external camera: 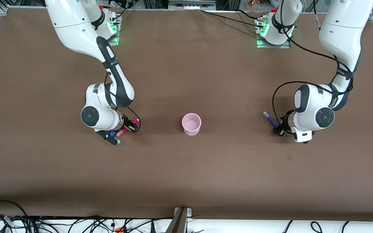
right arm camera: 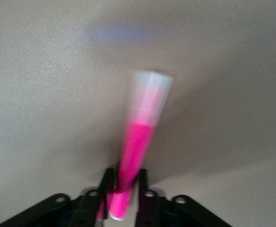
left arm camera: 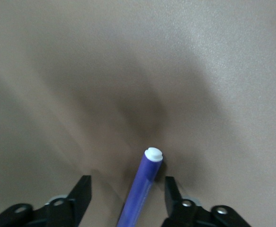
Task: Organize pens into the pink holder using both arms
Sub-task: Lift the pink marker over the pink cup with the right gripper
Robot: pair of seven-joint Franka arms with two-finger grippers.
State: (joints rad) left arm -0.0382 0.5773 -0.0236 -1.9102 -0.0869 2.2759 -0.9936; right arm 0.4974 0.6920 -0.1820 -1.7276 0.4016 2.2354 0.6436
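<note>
The pink holder (external camera: pixel 191 124) stands upright mid-table, with no pen showing in it. My right gripper (external camera: pixel 129 127) is low over the table toward the right arm's end, closing on the magenta pen (external camera: pixel 134 122). In the right wrist view the pen (right arm camera: pixel 138 142) sticks out between the closing fingers of that gripper (right arm camera: pixel 123 183). My left gripper (external camera: pixel 278 129) is low at the left arm's end. It is open and straddles the purple pen (external camera: pixel 269 119). In the left wrist view the pen (left arm camera: pixel 145 182) lies between the fingers of that gripper (left arm camera: pixel 127 194), closer to one finger. The yellow and green pens are out of view.
The brown table (external camera: pixel 186 168) stretches wide around the holder. Cables run along the table's edge nearest the front camera (external camera: pixel 76 223). The arm bases (external camera: pixel 272 32) stand at the edge farthest from it.
</note>
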